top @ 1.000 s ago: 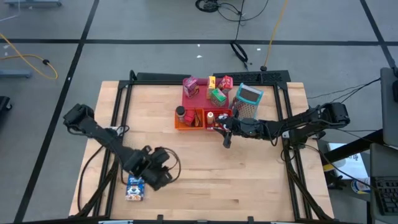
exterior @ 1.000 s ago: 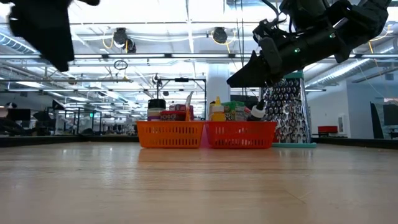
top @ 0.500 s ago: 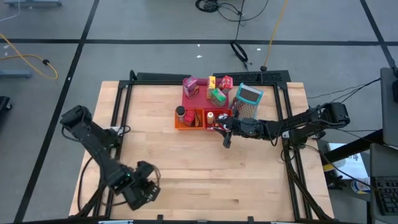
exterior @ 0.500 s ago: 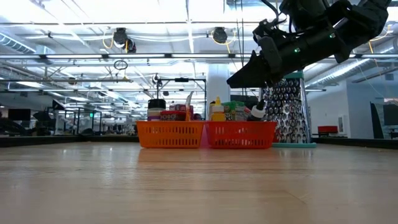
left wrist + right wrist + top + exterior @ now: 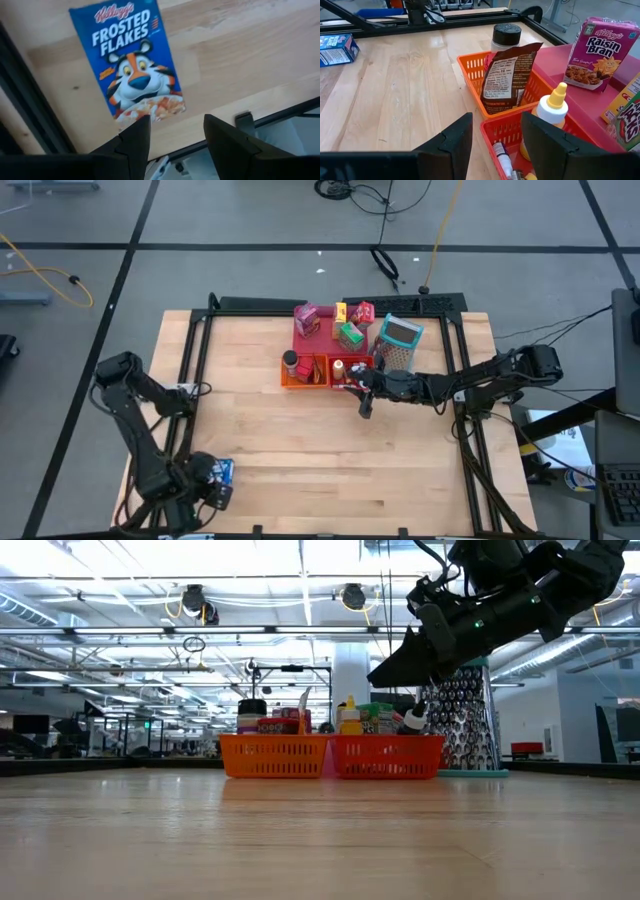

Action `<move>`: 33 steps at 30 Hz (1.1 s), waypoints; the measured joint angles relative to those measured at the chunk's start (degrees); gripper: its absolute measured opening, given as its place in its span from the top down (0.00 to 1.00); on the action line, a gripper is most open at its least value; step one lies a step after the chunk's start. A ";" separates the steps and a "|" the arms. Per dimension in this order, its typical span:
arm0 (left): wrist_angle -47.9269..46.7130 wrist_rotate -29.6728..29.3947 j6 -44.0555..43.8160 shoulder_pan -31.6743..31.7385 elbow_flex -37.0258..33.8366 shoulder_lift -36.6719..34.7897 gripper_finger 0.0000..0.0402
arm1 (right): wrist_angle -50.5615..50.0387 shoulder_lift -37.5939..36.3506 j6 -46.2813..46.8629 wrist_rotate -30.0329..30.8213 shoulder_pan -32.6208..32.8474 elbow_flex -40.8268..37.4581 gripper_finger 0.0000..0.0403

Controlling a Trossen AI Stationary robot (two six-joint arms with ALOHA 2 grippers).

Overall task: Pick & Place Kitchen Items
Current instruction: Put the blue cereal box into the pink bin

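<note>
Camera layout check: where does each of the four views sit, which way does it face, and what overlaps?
High: overhead, straight down on the table; both arms show, left gripper at the near-left corner.
Low: table height, level toward the orange bin and red bin; right gripper hangs above.
Left wrist: down past open fingers onto the Frosted Flakes box.
Right wrist: past open fingers across both bins.
Shared: Frosted Flakes box in high, both wrists.

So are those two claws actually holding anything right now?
No. The left gripper is open above the blue Frosted Flakes box, which lies flat on the table. The right gripper hangs open over the red bin.
</note>
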 joint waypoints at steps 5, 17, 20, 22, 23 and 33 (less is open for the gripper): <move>-1.24 -0.78 -1.74 -2.23 0.00 0.01 0.54 | 0.04 0.00 -0.02 0.00 0.00 0.00 0.60; -0.23 0.78 -2.71 -2.60 -4.01 0.07 0.54 | 0.02 0.00 0.10 -0.02 0.00 0.00 0.60; -0.23 1.31 -2.69 -2.58 -5.19 0.07 0.54 | 0.04 0.00 0.15 -0.02 0.00 0.00 0.60; -0.17 1.29 -2.71 -2.60 -5.78 0.07 0.54 | 0.04 0.00 0.15 -0.02 0.00 0.00 0.60; -0.09 1.29 -2.71 -2.58 -6.13 0.07 0.54 | 0.04 0.00 0.15 -0.02 0.00 0.00 0.60; 1.44 5.01 -2.64 -2.16 -8.45 0.00 0.54 | -0.05 0.00 0.17 -0.04 0.02 0.00 0.60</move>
